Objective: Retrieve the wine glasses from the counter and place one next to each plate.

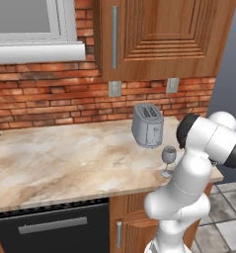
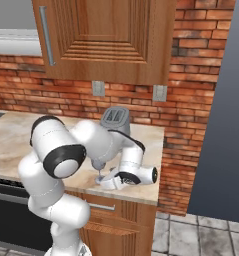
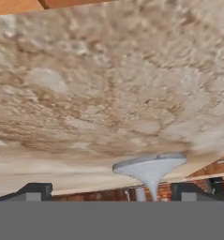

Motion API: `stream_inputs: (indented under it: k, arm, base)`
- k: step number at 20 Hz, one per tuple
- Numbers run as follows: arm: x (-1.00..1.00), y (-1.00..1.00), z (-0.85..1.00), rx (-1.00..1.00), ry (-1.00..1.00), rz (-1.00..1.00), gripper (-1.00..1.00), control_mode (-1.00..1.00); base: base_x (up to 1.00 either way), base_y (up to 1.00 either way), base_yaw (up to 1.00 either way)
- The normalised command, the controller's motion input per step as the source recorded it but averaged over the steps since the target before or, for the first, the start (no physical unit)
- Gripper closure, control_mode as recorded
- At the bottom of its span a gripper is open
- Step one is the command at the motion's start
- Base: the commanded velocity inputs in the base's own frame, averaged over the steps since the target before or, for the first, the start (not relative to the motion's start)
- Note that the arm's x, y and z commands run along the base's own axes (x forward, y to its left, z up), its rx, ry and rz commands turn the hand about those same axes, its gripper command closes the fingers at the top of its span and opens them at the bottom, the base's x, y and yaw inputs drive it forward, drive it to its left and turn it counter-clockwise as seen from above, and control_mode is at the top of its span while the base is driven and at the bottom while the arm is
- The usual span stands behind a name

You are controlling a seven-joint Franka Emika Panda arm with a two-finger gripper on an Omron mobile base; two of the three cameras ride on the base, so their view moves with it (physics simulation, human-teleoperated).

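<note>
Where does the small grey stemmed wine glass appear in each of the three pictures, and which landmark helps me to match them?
Left base view: the small grey translucent stemmed wine glass stands right of centre on the beige marbled counter, before the silver toaster.
Right base view: partly hidden behind the arm, its foot shows below centre.
Hand view: foot and stem at bottom centre, between the open gripper tips.
Shared landmark: the red brick wall.

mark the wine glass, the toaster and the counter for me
wine glass [image 1: 169,154]: left base view, on its bowl.
toaster [image 1: 148,126]: left base view, on its side.
counter [image 1: 65,158]: left base view, bare worktop.
</note>
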Motion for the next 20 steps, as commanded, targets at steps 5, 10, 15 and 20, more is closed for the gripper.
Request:
stream_inputs:
  k: [5, 10, 15, 20]
  arm:
    - [-0.03, 0.12, 0.00, 0.06, 0.04, 0.00, -1.00, -1.00]
    - [0.00, 0.11, 0.00, 0.01, 0.01, 0.00, -1.00, -1.00]
    - [0.00, 0.00, 0.05, 0.01, 0.02, -0.05, -1.00, -1.00]
    - [0.05, 0.00, 0.00, 0.02, 0.09, -0.10, -1.00, -1.00]
  base:
    - [0.00, 0.00, 0.00]
    - [0.00, 0.00, 0.00]
    - [0.00, 0.00, 0.00]
    - [0.00, 0.00, 0.00]
